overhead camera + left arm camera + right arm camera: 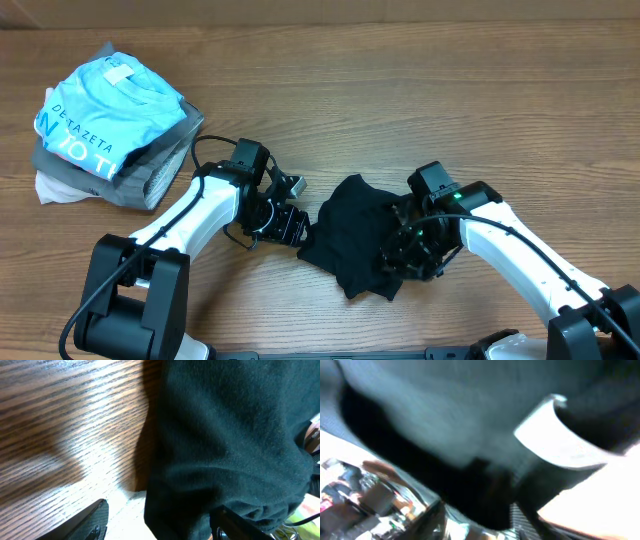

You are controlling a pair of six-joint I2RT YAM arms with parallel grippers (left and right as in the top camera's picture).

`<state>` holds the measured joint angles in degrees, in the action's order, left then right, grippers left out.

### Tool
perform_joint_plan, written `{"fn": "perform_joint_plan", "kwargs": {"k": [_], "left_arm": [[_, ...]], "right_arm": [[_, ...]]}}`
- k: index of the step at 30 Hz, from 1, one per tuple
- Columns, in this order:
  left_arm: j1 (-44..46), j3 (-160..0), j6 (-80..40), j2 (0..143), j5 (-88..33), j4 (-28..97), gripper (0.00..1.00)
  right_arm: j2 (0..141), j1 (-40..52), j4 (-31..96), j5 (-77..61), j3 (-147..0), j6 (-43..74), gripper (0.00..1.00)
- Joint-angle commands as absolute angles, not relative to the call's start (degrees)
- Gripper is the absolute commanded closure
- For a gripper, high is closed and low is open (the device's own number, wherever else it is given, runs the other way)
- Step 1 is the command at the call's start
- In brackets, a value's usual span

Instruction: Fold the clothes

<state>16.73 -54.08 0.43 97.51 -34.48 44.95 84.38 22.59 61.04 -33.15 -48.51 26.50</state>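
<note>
Cloth of the black T-shirt (350, 230) lies bunched mid tabletop (450, 90), with the left gripper (288, 226) at its 9 o'clock edge, fingers (92, 520) wide apart and pinching nothing. The right gripper (408, 252) is deep in cloth at 4 o'clock, and I cannot tell if it pinches. I think it is best to grab one edge each and pull flat first, away from the blue shirt pile (110, 110) at 10 o'clock.

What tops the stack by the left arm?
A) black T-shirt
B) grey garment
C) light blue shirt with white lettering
C: the light blue shirt sits on the grey garment; the black T-shirt lies apart, crumpled.
</note>
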Motion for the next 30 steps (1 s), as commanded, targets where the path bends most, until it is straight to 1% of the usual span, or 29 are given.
{"fn": "perform_joint_plan", "kwargs": {"k": [1, 4, 8, 15, 16, 18, 19, 20, 21, 22, 25, 30], "left_arm": [[16.5, -54.2, 1.1, 97.6, -35.6, 44.8, 0.32], [16.5, -54.2, 1.1, 97.6, -35.6, 44.8, 0.32], [16.5, -54.2, 1.1, 97.6, -35.6, 44.8, 0.32], [16.5, -54.2, 1.1, 97.6, -35.6, 44.8, 0.32], [16.5, -54.2, 1.1, 97.6, -35.6, 44.8, 0.32], [16.5, -54.2, 1.1, 97.6, -35.6, 44.8, 0.33], [16.5, -54.2, 1.1, 97.6, -35.6, 44.8, 0.32], [16.5, -54.2, 1.1, 97.6, -35.6, 44.8, 0.33], [16.5, -54.2, 1.1, 97.6, -35.6, 44.8, 0.32], [16.5, -54.2, 1.1, 97.6, -35.6, 44.8, 0.32], [16.5, -54.2, 1.1, 97.6, -35.6, 44.7, 0.32], [16.5, -54.2, 1.1, 97.6, -35.6, 44.8, 0.32]], "right_arm": [[83.4, 22.8, 63.4, -30.6, -48.0, 25.5, 0.42], [83.4, 22.8, 65.0, -27.0, -48.0, 25.5, 0.40], [83.4, 22.8, 64.6, -27.7, -48.0, 25.6, 0.38], [83.5, 22.8, 58.2, -29.6, -46.3, 29.3, 0.40], [83.5, 22.8, 57.6, -30.2, -46.1, 29.7, 0.44], [83.5, 22.8, 57.5, -30.8, -46.0, 29.6, 0.69], [83.5, 22.8, 57.8, -30.7, -46.0, 29.6, 0.80], [83.5, 22.8, 58.3, -30.7, -46.0, 29.0, 0.89], [83.5, 22.8, 58.8, -30.7, -46.0, 28.3, 0.94], [83.5, 22.8, 59.4, -30.3, -46.0, 27.4, 0.96], [83.4, 22.1, 61.5, -25.9, -46.0, 26.6, 0.96], [82.7, 18.0, 65.4, -15.9, -46.7, 26.6, 0.96]]}}
